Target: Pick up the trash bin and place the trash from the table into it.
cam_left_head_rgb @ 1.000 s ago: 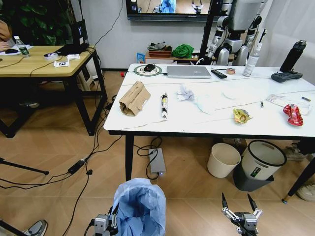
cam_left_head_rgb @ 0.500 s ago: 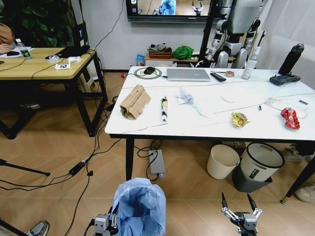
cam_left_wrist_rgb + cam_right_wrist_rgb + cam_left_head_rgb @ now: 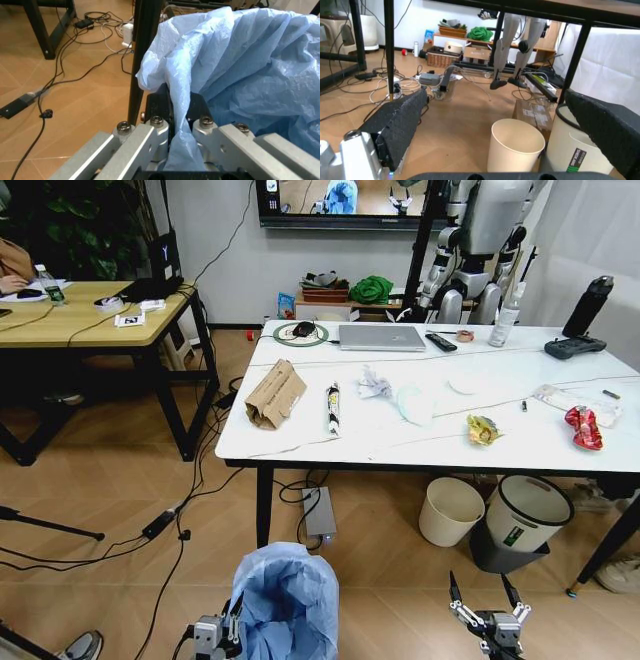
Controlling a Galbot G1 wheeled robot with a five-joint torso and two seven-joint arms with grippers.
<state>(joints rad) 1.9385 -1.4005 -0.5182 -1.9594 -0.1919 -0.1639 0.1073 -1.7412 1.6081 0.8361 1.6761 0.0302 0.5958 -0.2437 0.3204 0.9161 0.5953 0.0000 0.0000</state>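
While the left gripper (image 3: 178,112) pinches the crinkly light-blue bag lining the small trash bin (image 3: 287,600), its inside stays hidden; the right gripper (image 3: 485,592) hangs spread, empty.

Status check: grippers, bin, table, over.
Left gripper shut on trash bin bag, bin held low. Right gripper open, empty, low. Trash on the table untouched: cardboard, yellow wrapper, red wrapper. No obstruction seen.

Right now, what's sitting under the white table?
Under the table: a cream round bin, a white bin with black rim, a grey power strip and cables. Behind the bins is a cardboard box.
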